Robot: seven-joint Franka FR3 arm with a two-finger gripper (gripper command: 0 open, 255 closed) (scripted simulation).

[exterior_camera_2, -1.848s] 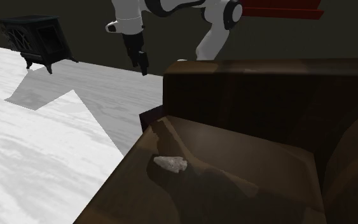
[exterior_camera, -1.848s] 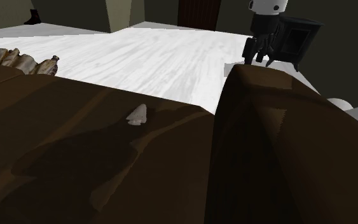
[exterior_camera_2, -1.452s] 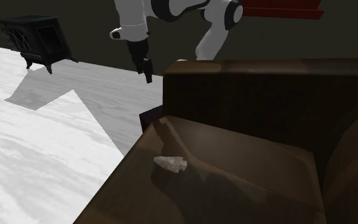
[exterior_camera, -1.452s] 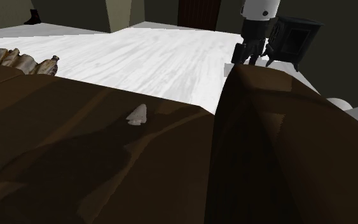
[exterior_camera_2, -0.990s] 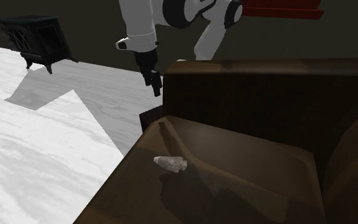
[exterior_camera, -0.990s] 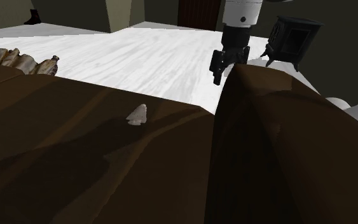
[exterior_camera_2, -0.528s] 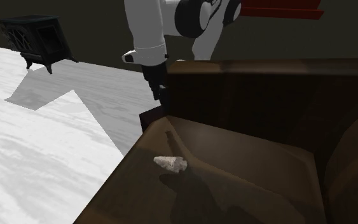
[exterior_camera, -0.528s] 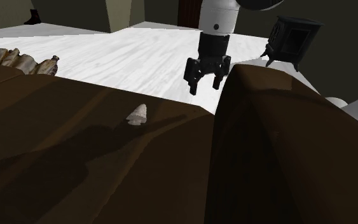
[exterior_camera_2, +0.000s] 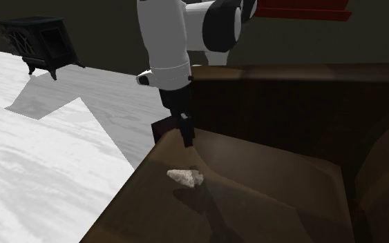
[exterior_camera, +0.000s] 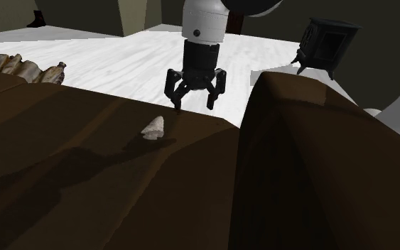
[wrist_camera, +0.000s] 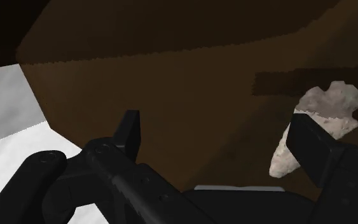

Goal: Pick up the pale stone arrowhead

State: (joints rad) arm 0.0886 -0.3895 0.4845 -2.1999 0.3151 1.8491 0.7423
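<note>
A home's living room: a dark brown upholstered sofa [exterior_camera: 84,185], a small black legged stove [exterior_camera: 327,41] on the pale plank floor [exterior_camera: 134,64]

Dim, flat render; dark shadows across brown surface [exterior_camera: 84,185].

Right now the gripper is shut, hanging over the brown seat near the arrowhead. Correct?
Not quite. The gripper is open, not shut: the shoulder view shows its two fingers standing apart, and the wrist view agrees. The rest holds: it hangs over the brown seat, near the arrowhead.
</note>
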